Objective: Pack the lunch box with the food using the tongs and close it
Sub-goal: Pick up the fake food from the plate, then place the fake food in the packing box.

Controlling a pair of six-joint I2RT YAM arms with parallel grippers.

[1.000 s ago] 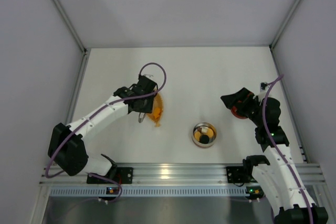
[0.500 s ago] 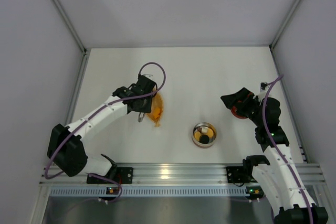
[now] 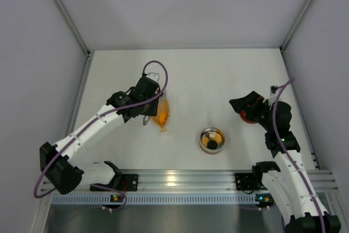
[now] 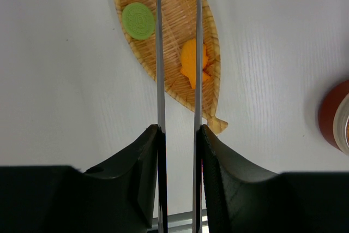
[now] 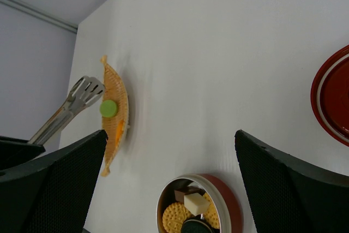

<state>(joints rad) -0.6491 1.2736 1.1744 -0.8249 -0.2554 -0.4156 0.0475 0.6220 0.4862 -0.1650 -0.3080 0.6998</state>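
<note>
i count one pair of tongs [image 4: 158, 53], one lunch box [image 3: 211, 139], one red lid [image 3: 248, 117] and one woven, fish-shaped orange tray [image 4: 210, 31], all but the tongs on the white table [image 3: 218, 75]. two pieces of food lie on the tray: a green disc [image 4: 138, 20] and an orange piece [image 4: 195, 65]. in the tin i make out at least four more: a round biscuit [image 5: 177, 216], a pale cube [image 5: 195, 203], a brown bit and a dark round one.

the lunch box shows a pale curved band at the edge of my left wrist view; i can read nothing on it.

my left gripper [image 4: 179, 135] is nearly closed, pinching both arms of the tongs between its pads. the arms run straight out from it over the tray, one passing over the orange piece. something dark sits between their tips at the frame's top edge; i cannot tell what.

my right gripper [image 3: 246, 106] stands wide open and holds nothing. it hangs over the lid at the table's right side. the lunch box sits uncovered between the two arms, near the right gripper and well apart from the left.
</note>
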